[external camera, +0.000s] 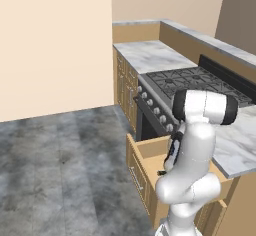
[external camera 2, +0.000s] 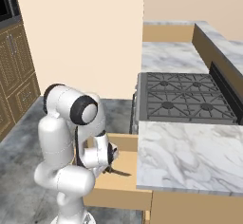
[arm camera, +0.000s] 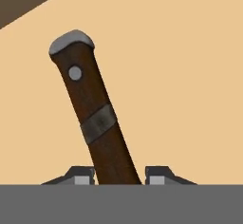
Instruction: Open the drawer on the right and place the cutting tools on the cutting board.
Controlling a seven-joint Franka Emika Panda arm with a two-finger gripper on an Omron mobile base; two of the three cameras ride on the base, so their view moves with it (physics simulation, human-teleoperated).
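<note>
Hand view shows me a dark brown knife handle (arm camera: 97,118) with a grey end cap, one round rivet and a grey band, lying on the tan drawer floor (arm camera: 190,76); I read no writing or brand on it. My gripper (arm camera: 117,174) has a fingertip (arm camera: 81,176) close on each side of the handle; whether they are pinching it or just beside it I cannot tell. In the right base view the drawer (external camera 2: 121,144) stands pulled out under the marble counter (external camera 2: 190,154), near the stove (external camera 2: 185,97), with the dark tool (external camera 2: 118,172) on its floor below the hand. The left base view shows the same open drawer (external camera: 150,152).
</note>
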